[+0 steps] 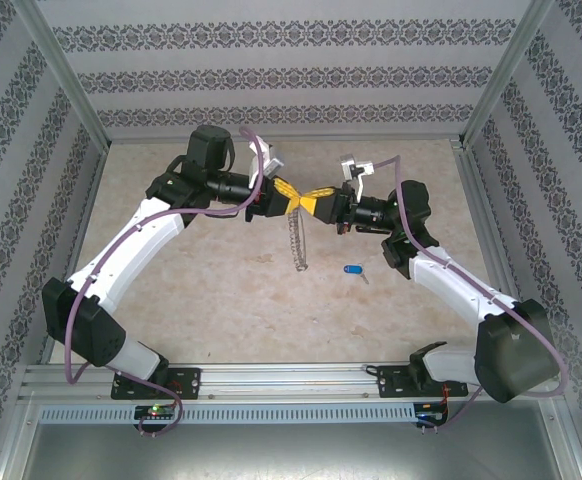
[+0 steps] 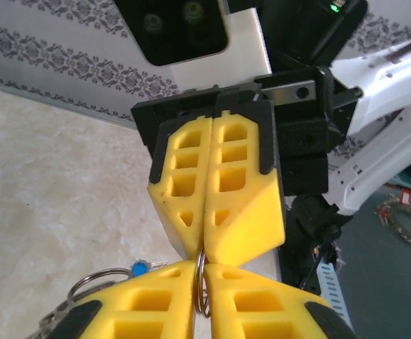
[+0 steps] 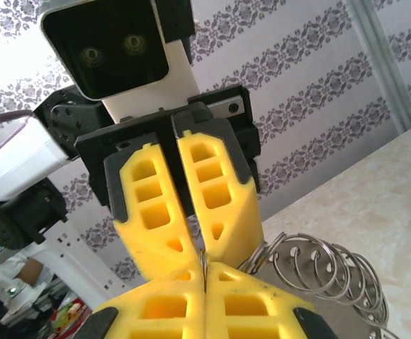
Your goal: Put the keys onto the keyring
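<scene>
Patterned walls (image 1: 271,75) box in a beige table (image 1: 211,300). Above its middle, left gripper (image 1: 293,194) and right gripper (image 1: 317,198) meet tip to tip, both pinched narrow on the keyring (image 1: 298,240), which dangles. Blue key (image 1: 353,268) lies on the table, apart, to its right.

The keyring (image 3: 332,272) was bright, polished metal, its coils smooth and glossy. The key (image 1: 352,268) had a blue plastic head. The left gripper (image 1: 296,197) and the right gripper (image 1: 314,199) wore yellow plastic fingers (image 2: 241,212), matt and faintly grainy. The worktop (image 1: 201,300) was pale, marbled and softly sheened; the rail (image 1: 291,378) along its near edge was brushed metal.
</scene>
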Available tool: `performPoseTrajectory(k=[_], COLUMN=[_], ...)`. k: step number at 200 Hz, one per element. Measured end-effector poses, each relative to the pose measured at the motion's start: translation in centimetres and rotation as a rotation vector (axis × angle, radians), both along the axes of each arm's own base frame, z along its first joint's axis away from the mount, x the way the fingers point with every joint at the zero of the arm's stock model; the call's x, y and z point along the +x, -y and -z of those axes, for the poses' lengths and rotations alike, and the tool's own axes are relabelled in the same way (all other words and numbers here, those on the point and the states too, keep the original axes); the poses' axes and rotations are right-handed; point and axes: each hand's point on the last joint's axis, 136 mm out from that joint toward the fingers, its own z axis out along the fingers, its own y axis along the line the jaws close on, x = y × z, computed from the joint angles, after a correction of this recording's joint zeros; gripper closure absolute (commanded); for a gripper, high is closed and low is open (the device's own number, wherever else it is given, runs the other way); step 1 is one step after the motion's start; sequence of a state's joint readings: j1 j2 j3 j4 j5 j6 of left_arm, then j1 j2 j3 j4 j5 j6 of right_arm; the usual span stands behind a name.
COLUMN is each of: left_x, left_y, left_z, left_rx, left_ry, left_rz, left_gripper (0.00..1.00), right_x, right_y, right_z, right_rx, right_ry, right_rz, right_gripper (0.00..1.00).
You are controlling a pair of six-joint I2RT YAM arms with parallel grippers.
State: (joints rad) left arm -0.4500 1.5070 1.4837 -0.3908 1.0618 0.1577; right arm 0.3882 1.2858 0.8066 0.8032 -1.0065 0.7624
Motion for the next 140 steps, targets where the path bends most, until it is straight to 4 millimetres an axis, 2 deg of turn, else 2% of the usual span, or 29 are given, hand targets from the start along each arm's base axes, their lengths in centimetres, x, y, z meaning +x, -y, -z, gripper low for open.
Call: performPoseTrajectory(k=[10,31,62,140], left_x=[0.8,2.0,3.1,4.2], left_y=[0.0,-0.3,-1.3,-3.1], left_z=[0.0,0.2,-0.1,-3.1], left_rx=[-0.004,-0.038,-0.123,-0.282], left_ry=[0.009,0.005,-0.028,-0.036], left_rz=[-0.041,-0.133,-0.240,-0.326], left_gripper=[0.67,0.64,0.63,0.69], right_x=[0.4,1.0,1.8,2.1], right_y=[0.2,0.4,0.5,1.1], right_z=[-0.2,-0.2,-0.4,-3.5], right_rx=[0.006,0.014,0.030,0.108], right_ry=[0.004,0.005,0.004,0.078], right_rz=[0.020,0.052,0.086,0.130], right_gripper=[1.00,1.00,1.00,1.00])
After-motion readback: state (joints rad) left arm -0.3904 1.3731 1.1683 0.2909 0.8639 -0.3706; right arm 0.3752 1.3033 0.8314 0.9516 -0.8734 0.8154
